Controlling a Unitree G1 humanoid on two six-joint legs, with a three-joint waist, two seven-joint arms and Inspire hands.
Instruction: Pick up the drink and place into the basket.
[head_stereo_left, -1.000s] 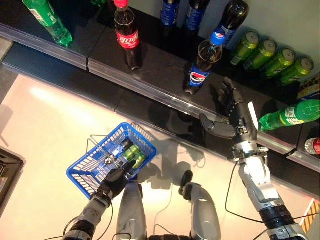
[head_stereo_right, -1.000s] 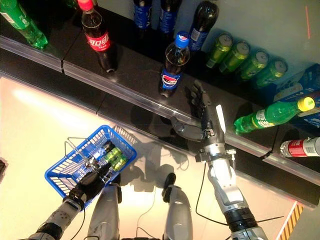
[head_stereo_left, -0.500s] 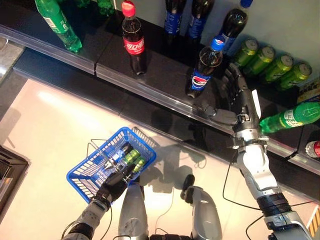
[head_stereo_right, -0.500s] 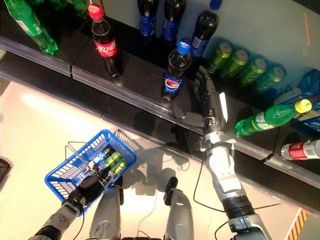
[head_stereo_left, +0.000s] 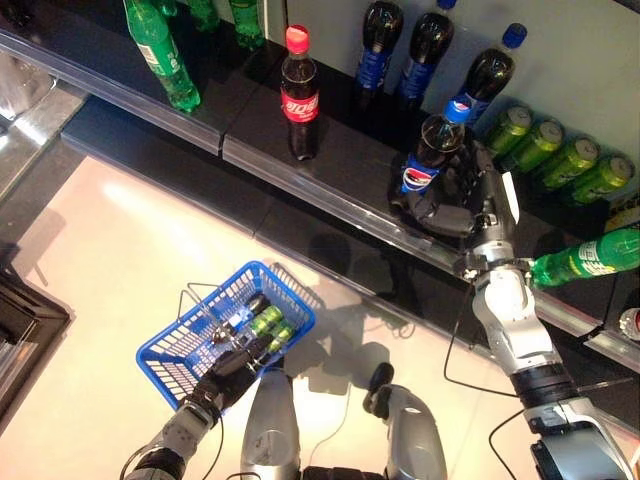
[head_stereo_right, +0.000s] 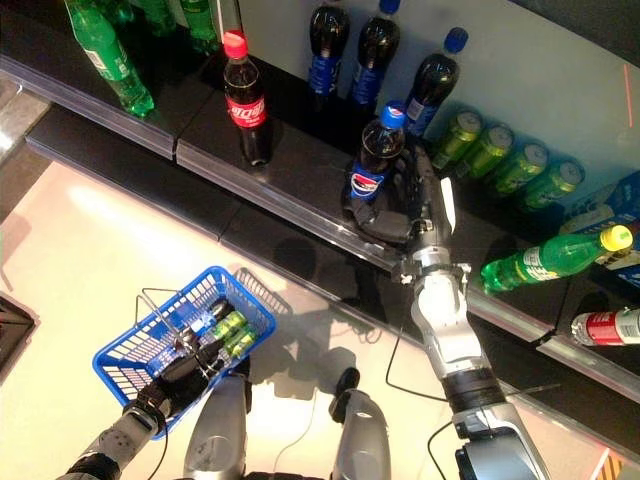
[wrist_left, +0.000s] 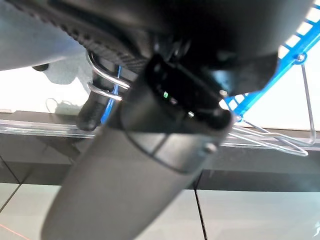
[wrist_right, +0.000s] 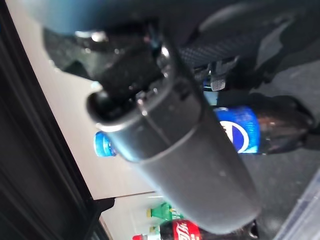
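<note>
The right hand (head_stereo_left: 462, 205) curls around the base of the upright cola bottle (head_stereo_left: 428, 158) on the shelf (head_stereo_left: 340, 170).

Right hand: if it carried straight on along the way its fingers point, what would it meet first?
Probably the blue-capped cola bottle: the right hand is already at its base on the dark shelf, fingers curling around it. Actual contact is unclear.

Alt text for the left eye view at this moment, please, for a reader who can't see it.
The robot's right hand wraps around a blue-capped cola bottle standing on a dark shelf among other bottles and cans. Lower left, its left hand holds a blue basket by its handle, with drinks already inside.
</note>
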